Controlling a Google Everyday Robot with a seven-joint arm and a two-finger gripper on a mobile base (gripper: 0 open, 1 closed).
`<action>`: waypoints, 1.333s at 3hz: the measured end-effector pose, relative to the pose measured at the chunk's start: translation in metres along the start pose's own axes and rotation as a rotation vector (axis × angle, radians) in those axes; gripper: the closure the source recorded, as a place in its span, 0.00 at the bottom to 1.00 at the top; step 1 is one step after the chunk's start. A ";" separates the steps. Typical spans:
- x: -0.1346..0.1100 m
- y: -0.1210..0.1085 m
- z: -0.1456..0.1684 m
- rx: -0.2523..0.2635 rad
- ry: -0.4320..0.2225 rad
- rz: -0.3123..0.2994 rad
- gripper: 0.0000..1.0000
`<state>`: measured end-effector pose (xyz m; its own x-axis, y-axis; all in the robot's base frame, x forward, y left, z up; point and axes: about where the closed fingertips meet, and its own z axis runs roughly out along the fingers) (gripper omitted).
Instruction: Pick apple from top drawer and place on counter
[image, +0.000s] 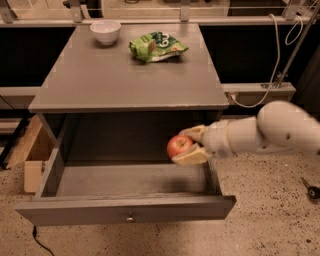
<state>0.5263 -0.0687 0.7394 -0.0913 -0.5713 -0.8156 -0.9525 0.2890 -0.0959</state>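
**Risks.** The small round red apple with yellowish patches is held clear of the floor of the wide shallow grey wooden top drawer. It hangs toward the right side of the opening, below the front edge of the broad flat grey counter.
- A straight lift would likely bring the apple up in front of that overhanging edge. The load should first come up, clear of the counter edge.
- The grip bears on a smooth round surface, so a knock or a quick swing could squeeze the fruit out. It would then fall into the drawer or onto the speckled floor.
- On release the apple may roll on the flat top. The crumpled green snack bag and the small white bowl sit at the far end, well apart from the near edge.

**Tool.** The tool is parted only to the apple's width and clamped on it, with one cream finger on the far side and one on the near side. It touches nothing else.
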 end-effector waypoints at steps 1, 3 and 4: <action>-0.027 -0.007 -0.059 -0.007 -0.054 -0.045 1.00; -0.043 -0.006 -0.093 -0.038 -0.093 -0.090 1.00; -0.056 -0.016 -0.091 -0.035 -0.110 -0.088 1.00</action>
<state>0.5197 -0.1115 0.8388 0.0238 -0.5052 -0.8627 -0.9652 0.2133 -0.1515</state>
